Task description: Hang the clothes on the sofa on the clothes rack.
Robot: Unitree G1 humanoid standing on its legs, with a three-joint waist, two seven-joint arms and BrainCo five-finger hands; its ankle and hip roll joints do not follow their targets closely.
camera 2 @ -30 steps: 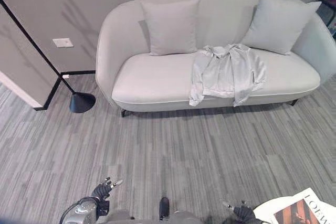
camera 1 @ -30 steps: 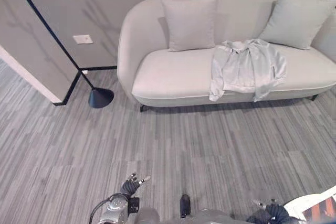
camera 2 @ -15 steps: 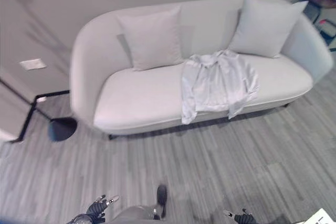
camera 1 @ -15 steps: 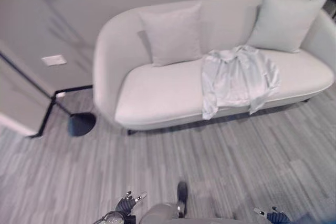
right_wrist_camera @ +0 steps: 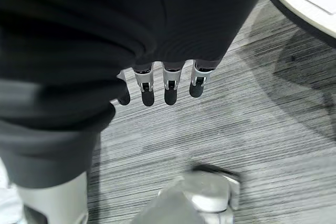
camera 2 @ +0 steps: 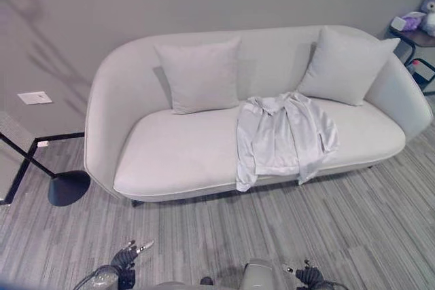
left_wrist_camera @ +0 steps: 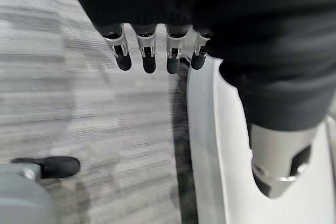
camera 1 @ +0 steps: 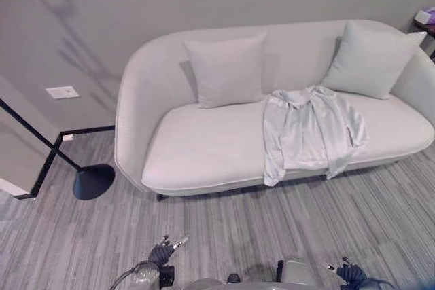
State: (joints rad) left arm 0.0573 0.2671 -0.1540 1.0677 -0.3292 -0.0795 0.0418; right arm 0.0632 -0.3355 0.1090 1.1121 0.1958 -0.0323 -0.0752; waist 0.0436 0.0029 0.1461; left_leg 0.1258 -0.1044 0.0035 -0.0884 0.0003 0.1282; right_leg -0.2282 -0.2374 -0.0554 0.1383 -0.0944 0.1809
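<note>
Left eye view: shirt (camera 1: 309, 130) on sofa (camera 1: 204, 147), well apart from empty, relaxed left hand (camera 1: 162, 252), right hand (camera 1: 350, 273).

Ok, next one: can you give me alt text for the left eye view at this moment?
A pale grey garment lies spread on the seat of a light curved sofa, its hem hanging over the front edge, with two cushions behind. Both robot hands, left hand and right hand, hang low over striped grey floor, holding nothing.
</note>
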